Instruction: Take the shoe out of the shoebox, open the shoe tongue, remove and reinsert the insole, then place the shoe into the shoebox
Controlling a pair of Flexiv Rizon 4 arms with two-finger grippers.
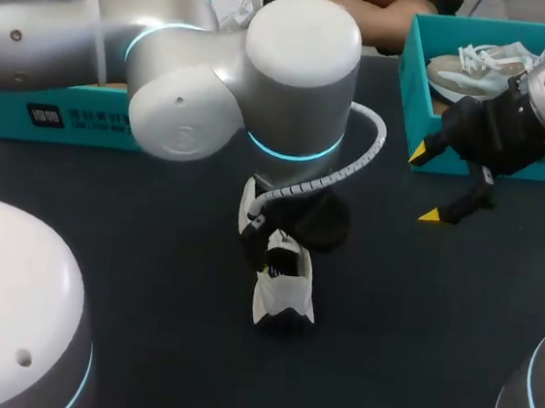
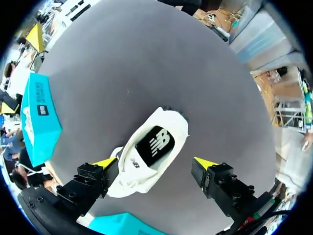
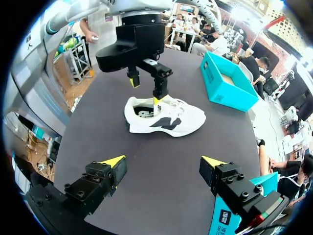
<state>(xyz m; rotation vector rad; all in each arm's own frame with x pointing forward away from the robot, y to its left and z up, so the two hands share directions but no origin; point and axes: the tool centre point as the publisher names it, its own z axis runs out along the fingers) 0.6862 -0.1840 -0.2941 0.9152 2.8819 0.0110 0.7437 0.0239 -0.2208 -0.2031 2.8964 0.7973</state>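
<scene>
A white shoe point(image 1: 285, 288) with a dark side mark lies upright on the black table, its black insole point(image 2: 154, 145) showing through the opening. My left gripper point(image 2: 155, 164) hangs open just above the shoe point(image 2: 168, 125); one fingertip is close to the shoe's side and the other stands clear of it. From the right wrist view, that left gripper point(image 3: 145, 91) sits over the heel end of the shoe point(image 3: 168, 117). My right gripper point(image 1: 425, 185) is open and empty near the right teal shoebox point(image 1: 417, 88). In its own view the right gripper point(image 3: 164, 161) is well short of the shoe.
The right teal box holds another pale shoe point(image 1: 472, 71). A second teal box point(image 1: 58, 115) stands at the back left; its inside point(image 3: 230, 78) looks bare. The left arm's big joint point(image 1: 296, 70) hides the middle of the table in the head view.
</scene>
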